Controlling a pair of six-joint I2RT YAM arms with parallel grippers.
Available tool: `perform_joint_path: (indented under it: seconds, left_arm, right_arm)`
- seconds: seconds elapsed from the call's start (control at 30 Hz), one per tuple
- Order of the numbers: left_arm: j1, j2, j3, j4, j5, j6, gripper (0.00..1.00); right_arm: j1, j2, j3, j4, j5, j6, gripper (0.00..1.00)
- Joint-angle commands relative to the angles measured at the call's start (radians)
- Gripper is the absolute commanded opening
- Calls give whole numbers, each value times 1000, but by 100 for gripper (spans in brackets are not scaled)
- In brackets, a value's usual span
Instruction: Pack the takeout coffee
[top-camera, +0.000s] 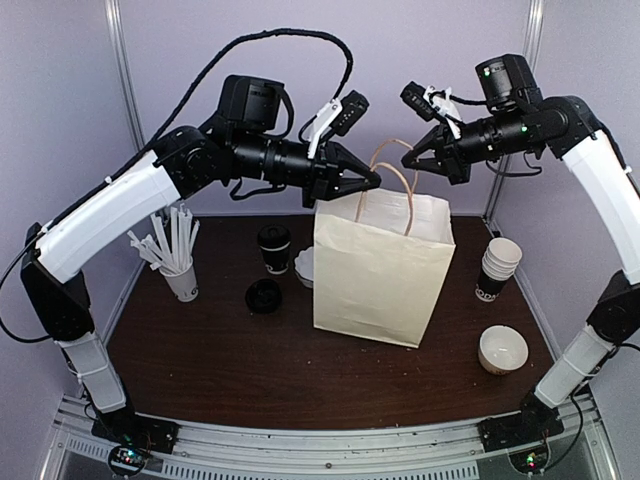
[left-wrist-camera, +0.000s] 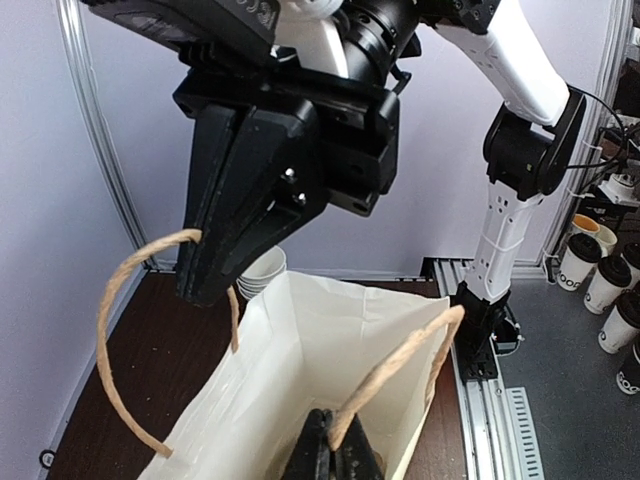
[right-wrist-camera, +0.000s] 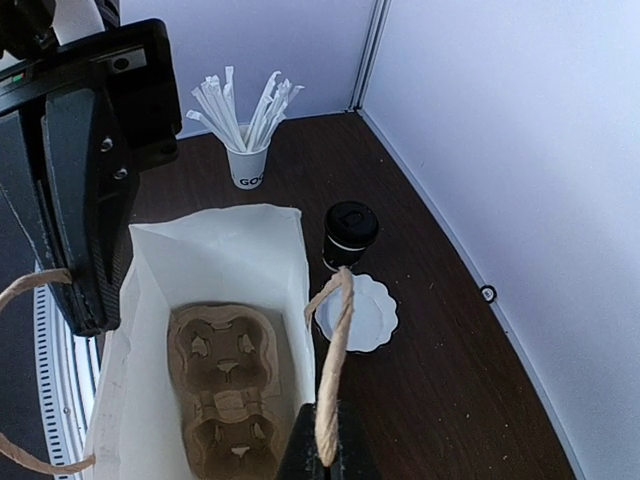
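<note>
Clenched each on one of the twine handles, the left tool and the right tool hold the paper bag open, while the takeout coffee stands lidded on the counter, just beside the bag and outside it.

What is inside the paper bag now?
A brown cardboard cup carrier lies on the bottom of the paper bag, its visible slots empty. The right pincer covers its near corner.
</note>
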Motion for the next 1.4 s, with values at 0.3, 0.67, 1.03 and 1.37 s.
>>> perform_joint_path:
  seconds: [0.3,0.67,1.03,1.37]
  left_arm:
    - [8,-18,36,-134,-192,125,98]
    - [19,-278,-203,-171,-193,239,97]
    - [128,161,232,-287,-133,241,89]
    - [137,348,365,-196,-110,221,76]
  right_arm:
    - [-67,128,175,-65,70,21,82]
    - [-105,-100,-132,-59,-163,-57,82]
    - [30,-163,-279,-155,-198,-183,73]
    - [32,-227,-315,-203,-183,-237,74]
